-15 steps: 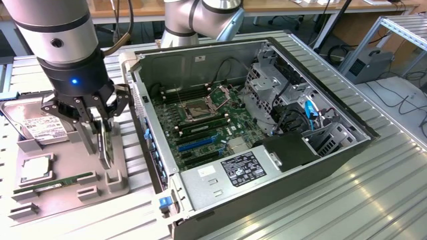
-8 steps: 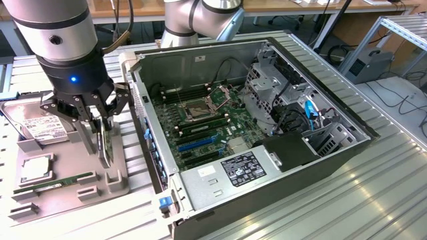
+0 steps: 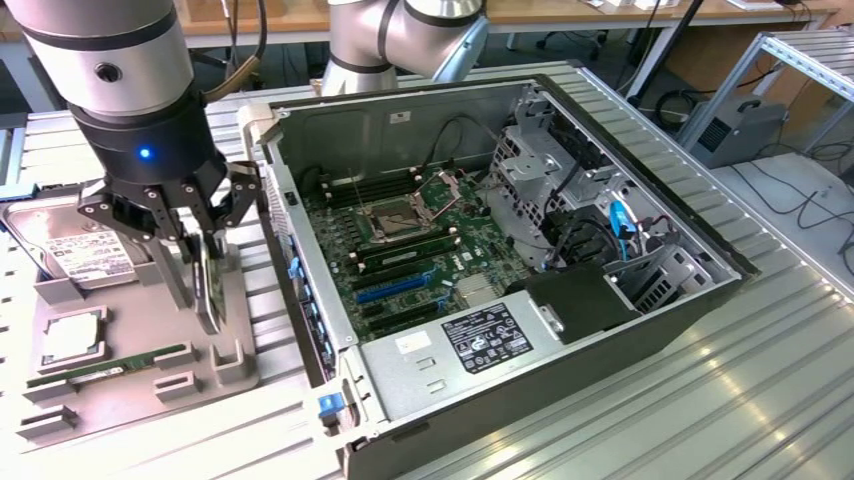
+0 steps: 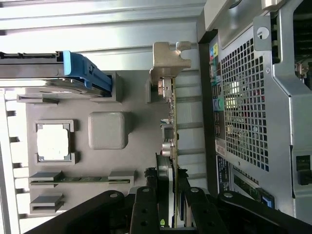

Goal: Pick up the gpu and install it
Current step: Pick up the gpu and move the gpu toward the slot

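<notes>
The gripper [image 4: 170, 195] straddles the gpu [image 4: 169, 122] from above, one finger against each flat face, and appears clamped on it; gripping the faces leaves the card's bottom connector edge free for a slot. The gpu hangs upright above the edge of the grey tray [image 3: 230, 352] that lies nearest the computer case [image 3: 400, 112], with its metal bracket [image 4: 168, 58] clear of the tray's corner. Kept upright like this, it offers the fingers two broad sides to close on and already has the attitude it needs for going down into the motherboard. It has left its rest on the tray. The case lies on its side, open, so the blue slot [image 3: 387, 287] faces up. The hard drive [image 3: 74, 252], processor chip [image 3: 74, 338] and memory stick [image 3: 107, 367] sit in their own pockets toward the tray's far edge from the case, well apart from the fingers
</notes>
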`<state>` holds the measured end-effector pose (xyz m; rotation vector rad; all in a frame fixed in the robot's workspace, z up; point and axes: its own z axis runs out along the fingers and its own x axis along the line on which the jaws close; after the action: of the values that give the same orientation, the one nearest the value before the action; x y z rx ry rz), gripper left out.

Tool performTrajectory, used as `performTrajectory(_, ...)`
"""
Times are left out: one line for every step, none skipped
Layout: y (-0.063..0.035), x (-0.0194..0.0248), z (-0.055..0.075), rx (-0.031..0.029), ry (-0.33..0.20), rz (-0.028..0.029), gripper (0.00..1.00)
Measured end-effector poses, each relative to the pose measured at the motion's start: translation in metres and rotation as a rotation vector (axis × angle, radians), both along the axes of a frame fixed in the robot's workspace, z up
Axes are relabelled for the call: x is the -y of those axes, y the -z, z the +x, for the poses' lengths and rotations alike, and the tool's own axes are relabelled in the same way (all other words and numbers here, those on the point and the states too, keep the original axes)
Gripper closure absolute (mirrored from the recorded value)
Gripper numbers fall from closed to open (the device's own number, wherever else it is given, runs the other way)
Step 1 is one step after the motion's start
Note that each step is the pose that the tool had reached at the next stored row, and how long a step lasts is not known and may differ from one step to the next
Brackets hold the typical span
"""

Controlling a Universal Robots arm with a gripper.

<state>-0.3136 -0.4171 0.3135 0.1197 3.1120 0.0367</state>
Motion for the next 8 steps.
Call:
performTrajectory(-0.0005,0.0,0.0,-0.0001,0.0,-0.0001,0.73)
performTrajectory(-0.001,0.0,0.0,-0.0001,0.0,-0.0001,0.73)
performTrajectory(-0.0014,0.0,0.0,0.0,0.0,0.0,0.73)
performTrajectory(-0.0018,0.0,0.0,0.0,0.0,0.0,0.73)
performTrajectory(-0.0023,0.0,0.0,-0.0001,0.0,0.0,0.73)
performTrajectory(-0.0028,0.0,0.0,-0.0001,0.0,-0.0001,0.73)
performTrajectory(-0.0032,0.0,0.0,0.0,0.0,0.0,0.73)
performTrajectory(-0.0037,0.0,0.0,-0.0001,0.0,-0.0001,0.73)
